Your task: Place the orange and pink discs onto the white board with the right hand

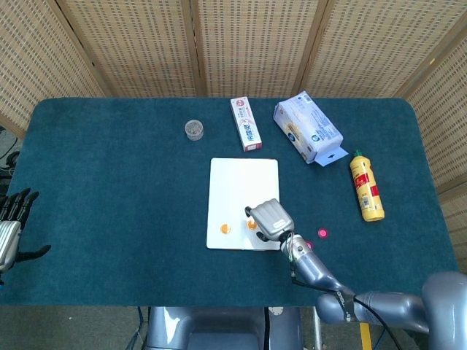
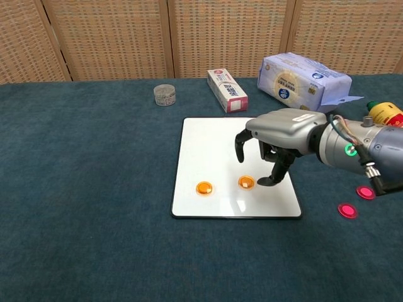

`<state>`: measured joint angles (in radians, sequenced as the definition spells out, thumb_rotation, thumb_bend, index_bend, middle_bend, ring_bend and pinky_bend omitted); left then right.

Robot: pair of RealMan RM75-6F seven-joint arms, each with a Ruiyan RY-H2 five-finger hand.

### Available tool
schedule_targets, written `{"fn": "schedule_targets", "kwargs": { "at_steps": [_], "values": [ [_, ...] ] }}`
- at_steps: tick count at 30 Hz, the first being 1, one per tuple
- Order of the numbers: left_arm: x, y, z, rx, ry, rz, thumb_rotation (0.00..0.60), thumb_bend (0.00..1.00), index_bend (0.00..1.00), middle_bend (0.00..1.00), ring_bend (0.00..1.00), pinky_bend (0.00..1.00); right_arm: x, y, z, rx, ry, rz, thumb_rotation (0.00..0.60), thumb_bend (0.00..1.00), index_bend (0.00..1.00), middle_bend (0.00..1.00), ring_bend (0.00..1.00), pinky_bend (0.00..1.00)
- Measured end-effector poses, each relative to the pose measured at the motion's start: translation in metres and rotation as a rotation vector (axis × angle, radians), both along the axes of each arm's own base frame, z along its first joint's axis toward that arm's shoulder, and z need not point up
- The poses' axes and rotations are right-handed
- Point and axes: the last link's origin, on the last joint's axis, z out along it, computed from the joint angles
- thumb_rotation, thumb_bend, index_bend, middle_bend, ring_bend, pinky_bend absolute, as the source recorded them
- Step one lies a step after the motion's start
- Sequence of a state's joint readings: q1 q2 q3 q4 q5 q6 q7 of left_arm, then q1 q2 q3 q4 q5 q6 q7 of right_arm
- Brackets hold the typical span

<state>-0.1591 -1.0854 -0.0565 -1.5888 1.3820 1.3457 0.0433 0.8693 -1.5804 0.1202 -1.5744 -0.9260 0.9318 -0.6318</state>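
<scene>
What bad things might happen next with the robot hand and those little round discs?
The right robot hand hangs right beside the orange disc it has let go of, so lifting away might nudge it across the white board. The two pink discs lie flat on the blue cloth beside the white board, so picking them up could be fiddly, and one might get flicked away.

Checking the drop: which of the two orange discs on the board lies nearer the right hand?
The right-hand orange disc, just beside the right hand's fingers. The other orange disc lies further left on the white board.
</scene>
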Motion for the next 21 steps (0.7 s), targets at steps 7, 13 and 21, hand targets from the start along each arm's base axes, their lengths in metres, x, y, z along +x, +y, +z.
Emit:
{"fn": "schedule_targets", "kwargs": {
  "at_steps": [7, 13, 21],
  "values": [
    [0.001, -0.001, -0.001, -0.002, 0.0, -0.003, 0.6, 0.0, 0.0, 0.0, 0.0, 0.0, -0.022, 0.003, 0.015, -0.028, 0.017, -0.02, 0.6, 0.34, 0.35, 0.97, 0.95, 1.0],
    [0.001, -0.003, 0.0, -0.001, -0.002, -0.009, 0.6, 0.0, 0.0, 0.0, 0.0, 0.0, -0.061, 0.008, 0.03, -0.047, 0.037, -0.066, 0.6, 0.34, 0.35, 0.97, 0.95, 1.0],
    [0.004, -0.005, 0.0, 0.0, -0.001, -0.021, 0.6, 0.0, 0.0, 0.0, 0.0, 0.0, -0.11, 0.022, 0.046, -0.053, 0.06, -0.104, 0.6, 0.34, 0.35, 0.97, 0.95, 1.0]
  ]
}}
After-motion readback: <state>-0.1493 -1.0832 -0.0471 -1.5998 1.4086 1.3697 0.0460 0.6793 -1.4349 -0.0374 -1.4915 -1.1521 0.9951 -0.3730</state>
